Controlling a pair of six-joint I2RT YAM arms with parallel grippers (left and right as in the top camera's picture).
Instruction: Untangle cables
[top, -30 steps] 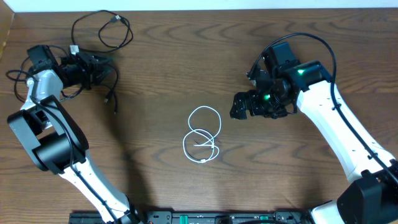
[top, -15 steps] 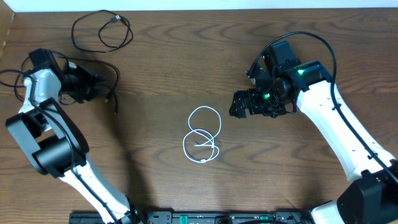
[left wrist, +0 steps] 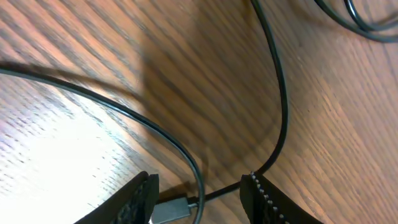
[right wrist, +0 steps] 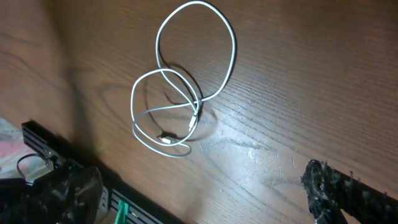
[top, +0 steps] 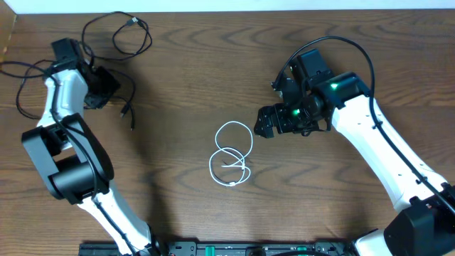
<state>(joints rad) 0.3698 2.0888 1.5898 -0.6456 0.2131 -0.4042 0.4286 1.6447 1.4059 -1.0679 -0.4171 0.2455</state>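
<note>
A white cable [top: 231, 153] lies in two overlapping loops at the table's middle. It also shows in the right wrist view [right wrist: 233, 50]. One black cable [top: 130, 23] lies looped at the back left. A second black cable [top: 132, 117] runs down beside my left gripper [top: 106, 87]. In the left wrist view, the left gripper [left wrist: 202, 202] is open, with a black cable [left wrist: 283, 112] and a grey plug [left wrist: 171, 211] lying between its fingers on the table. My right gripper [top: 266, 122] is open and empty, just right of the white cable, which lies ahead of it in the right wrist view [right wrist: 205, 199].
The wooden table [top: 185, 78] is dark brown. The left arm's own black wiring [top: 18, 89] loops out at the far left edge. A black rail with green parts [top: 213, 249] runs along the front edge. It shows in the right wrist view [right wrist: 118, 205].
My left arm has swung toward the back, and its gripper now sits lower by the black cables. My right gripper has shifted slightly left toward the white cable. The cables lie as before.
</note>
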